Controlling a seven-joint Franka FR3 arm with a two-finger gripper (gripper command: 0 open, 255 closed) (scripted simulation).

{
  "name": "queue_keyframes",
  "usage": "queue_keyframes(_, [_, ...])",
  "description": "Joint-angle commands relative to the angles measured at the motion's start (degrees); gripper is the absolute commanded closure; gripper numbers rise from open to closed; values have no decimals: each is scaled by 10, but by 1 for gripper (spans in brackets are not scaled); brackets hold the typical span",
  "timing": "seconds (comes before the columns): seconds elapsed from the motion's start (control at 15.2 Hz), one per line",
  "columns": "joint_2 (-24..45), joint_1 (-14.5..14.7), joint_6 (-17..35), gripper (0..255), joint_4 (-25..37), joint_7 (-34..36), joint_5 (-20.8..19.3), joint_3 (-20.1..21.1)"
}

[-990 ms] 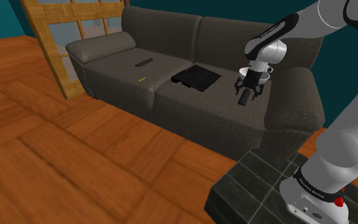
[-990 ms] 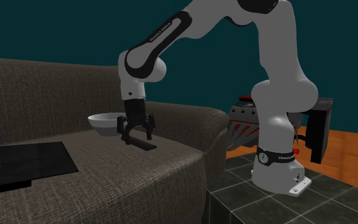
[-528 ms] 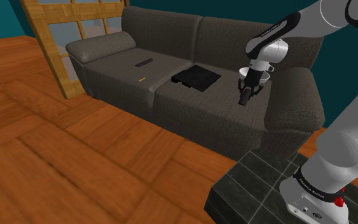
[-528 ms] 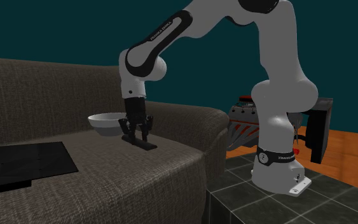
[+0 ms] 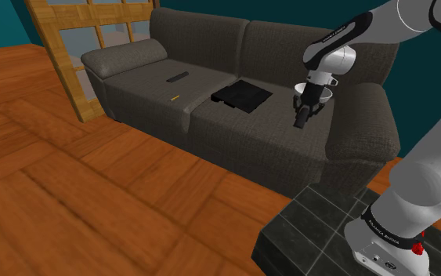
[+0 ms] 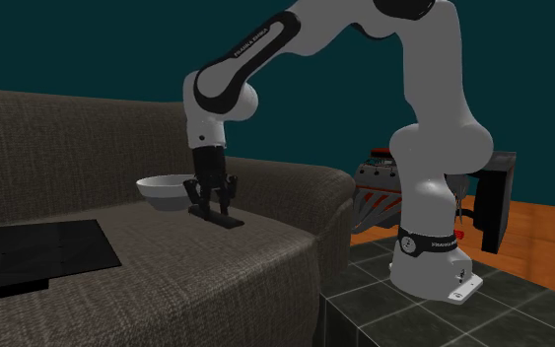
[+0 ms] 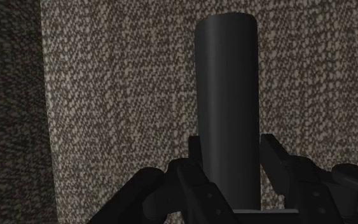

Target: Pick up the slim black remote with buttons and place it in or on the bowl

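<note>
One black remote (image 7: 226, 83), clasped in claw (image 7: 229, 151)

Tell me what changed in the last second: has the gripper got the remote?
Yes. The gripper closed from wide open onto the remote and has barely risen, if at all. The bowl beside it on the sofa stayed put.

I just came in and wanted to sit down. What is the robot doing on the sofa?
The white arm's black gripper is shut on a slim dark remote, low over the sofa seat near the armrest. A white bowl sits close beside it on the same cushion. The remote is not in the bowl yet; whether it is touching the cushion I cannot tell.
</note>
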Motion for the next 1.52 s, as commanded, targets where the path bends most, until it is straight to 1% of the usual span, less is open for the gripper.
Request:
queue_keyframes(0.0, [-8, 0, -14, 255, 6, 4, -4, 0])
queue_keyframes(0.73, [-52, 1, -92, 255, 44, 26, -22, -2])
queue_keyframes(1.45, [-81, 0, -172, 255, 97, 43, -33, -2])
